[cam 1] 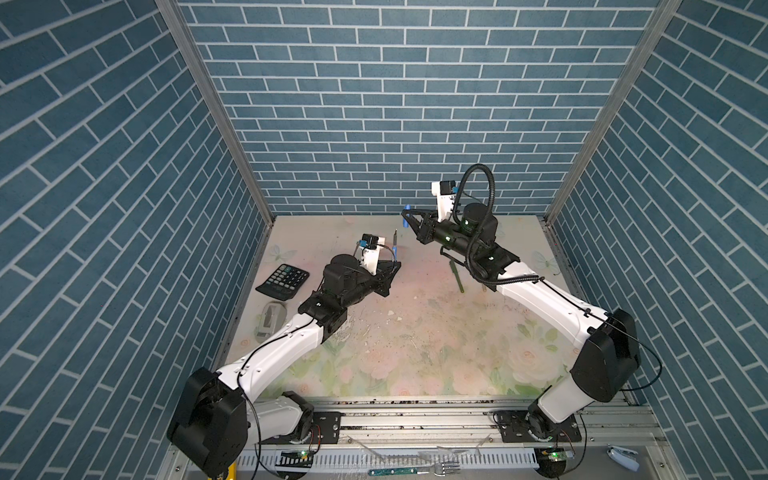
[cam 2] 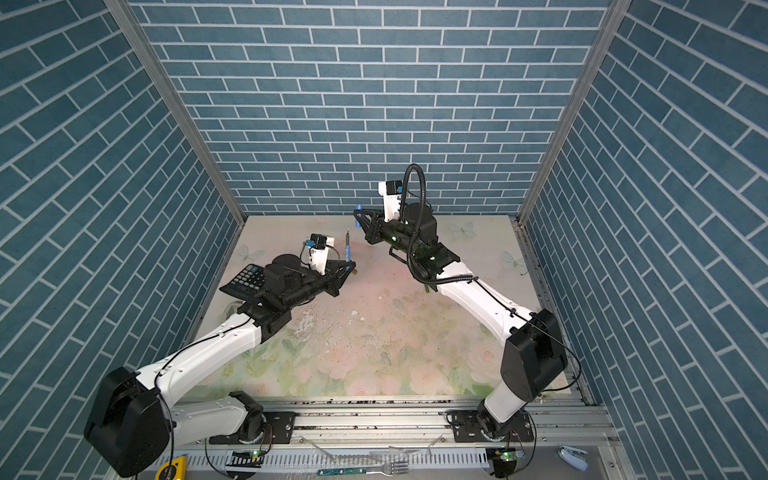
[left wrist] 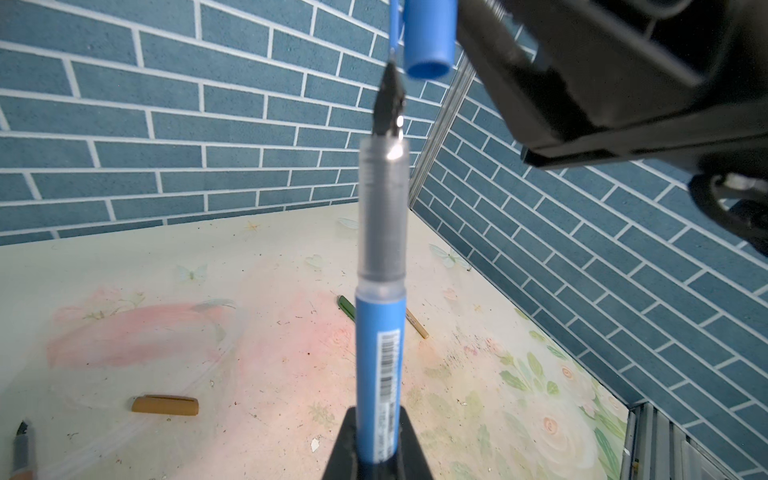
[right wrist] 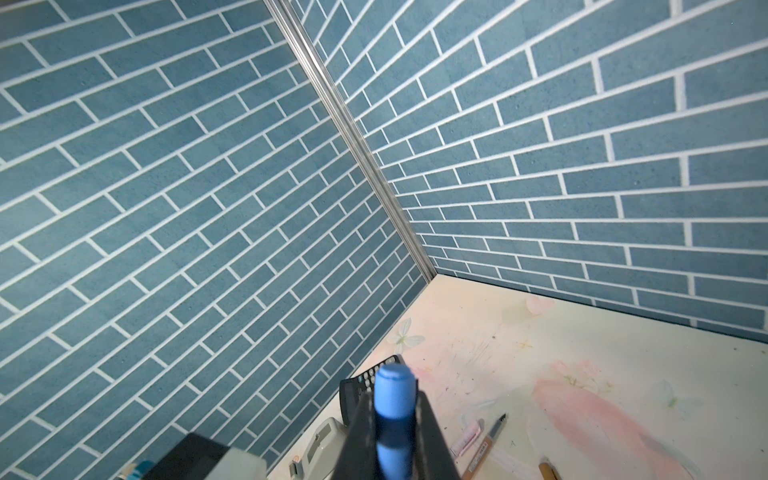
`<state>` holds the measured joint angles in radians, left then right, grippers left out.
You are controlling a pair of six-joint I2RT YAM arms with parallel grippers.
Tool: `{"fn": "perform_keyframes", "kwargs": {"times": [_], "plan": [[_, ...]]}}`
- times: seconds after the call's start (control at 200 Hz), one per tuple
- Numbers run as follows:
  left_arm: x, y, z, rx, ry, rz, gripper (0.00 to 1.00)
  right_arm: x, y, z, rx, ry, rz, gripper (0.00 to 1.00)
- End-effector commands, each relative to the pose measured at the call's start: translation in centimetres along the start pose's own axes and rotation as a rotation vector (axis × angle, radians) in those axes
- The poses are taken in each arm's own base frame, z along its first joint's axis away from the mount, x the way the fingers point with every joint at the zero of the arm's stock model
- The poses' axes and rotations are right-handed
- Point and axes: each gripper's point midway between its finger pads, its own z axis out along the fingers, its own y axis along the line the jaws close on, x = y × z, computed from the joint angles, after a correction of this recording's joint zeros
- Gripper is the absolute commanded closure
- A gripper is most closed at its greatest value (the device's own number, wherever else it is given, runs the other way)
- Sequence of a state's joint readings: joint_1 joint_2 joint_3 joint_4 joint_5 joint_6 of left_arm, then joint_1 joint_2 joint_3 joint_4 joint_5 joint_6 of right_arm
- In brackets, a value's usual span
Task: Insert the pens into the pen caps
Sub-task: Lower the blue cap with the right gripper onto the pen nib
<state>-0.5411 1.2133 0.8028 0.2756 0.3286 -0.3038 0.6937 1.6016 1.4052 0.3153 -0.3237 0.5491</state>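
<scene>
My left gripper [cam 1: 395, 266] [left wrist: 378, 453] is shut on the blue pen [cam 1: 395, 245] [cam 2: 347, 246] [left wrist: 378, 332], which stands upright with its dark tip pointing up. My right gripper [cam 1: 405, 215] [right wrist: 395, 440] is shut on the blue pen cap [cam 1: 407, 208] [cam 2: 358, 210] [left wrist: 428, 37] [right wrist: 395, 390], mouth down, just above and beside the tip. The tip sits outside the mouth, next to the cap's clip. On the table lie a green pen [cam 1: 457, 278] [left wrist: 347, 308], a gold pen [right wrist: 484, 446], a gold cap [left wrist: 165, 405] and a pale pink cap [right wrist: 467, 441].
A black calculator [cam 1: 282, 280] [right wrist: 365, 380] and a grey-white desk tool [cam 1: 270, 320] lie at the table's left edge. A teal-handled fork [cam 1: 415, 471] lies on the front rail. Brick-patterned walls close in the back and both sides.
</scene>
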Motion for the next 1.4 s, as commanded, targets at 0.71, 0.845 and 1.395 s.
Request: {"fn": "perform_keyframes", "kwargs": {"times": [0.71, 0.845, 1.395], "plan": [[-1.0, -1.1, 0.0, 0.05, -0.017, 0.005, 1.0, 0.3, 2.5, 0.4, -0.07, 0.017, 0.011, 0.89], [-1.1, -1.1, 0.0, 0.051, -0.018, 0.007, 1.0, 0.7, 2.4, 0.6, -0.068, 0.026, 0.016, 0.89], [-1.7, -1.4, -0.5, 0.059, -0.038, 0.014, 1.0, 1.9, 1.4, 1.2, -0.049, 0.041, 0.025, 0.9]]}}
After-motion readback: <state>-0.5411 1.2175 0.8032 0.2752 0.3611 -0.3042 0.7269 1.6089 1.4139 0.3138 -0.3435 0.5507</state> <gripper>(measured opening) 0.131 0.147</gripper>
